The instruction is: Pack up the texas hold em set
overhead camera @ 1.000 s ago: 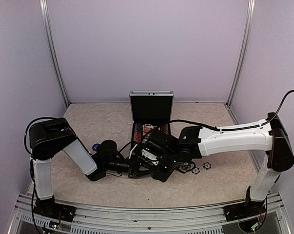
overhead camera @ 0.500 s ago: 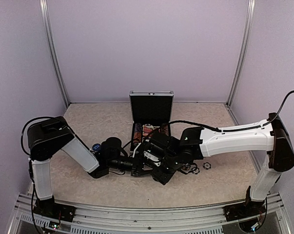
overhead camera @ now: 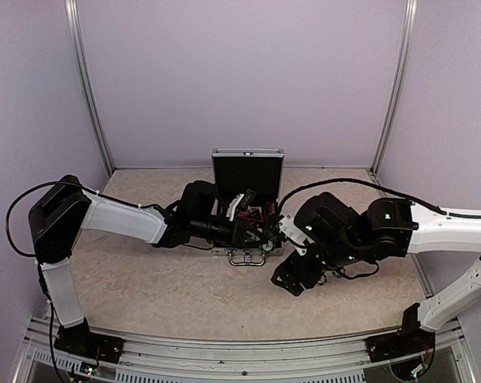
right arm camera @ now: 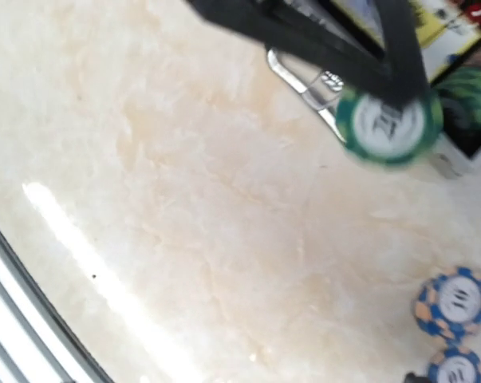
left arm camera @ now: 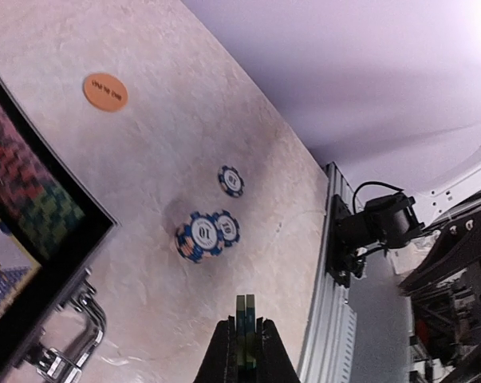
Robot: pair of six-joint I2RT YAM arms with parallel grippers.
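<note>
Two green chips, as far as we can count them, sit edge-on between the narrowly closed fingers of the left gripper, which hangs just at the front of the open case. The case stands mid-table toward the back, with its lid upright and its handle facing the arms. We judge the step in hand to be the delivery of these chips into a chip row of the tray. To do it well, we recommend holding the clamp until the chips are directly above a free slot, turning the wrist so that the chip edges run along the slot, lowering until they nearly seat, and then opening only slightly. The right gripper sits low over the table to the right of the case; we cannot tell whether it is open or closed. The top view gives the overall layout but hides the loose pieces under the right arm. The left wrist view shows them: blue chips and an orange disc lie on the table beside the case. The right wrist view, though blurred, alone shows the face of the held green chips.
</note>
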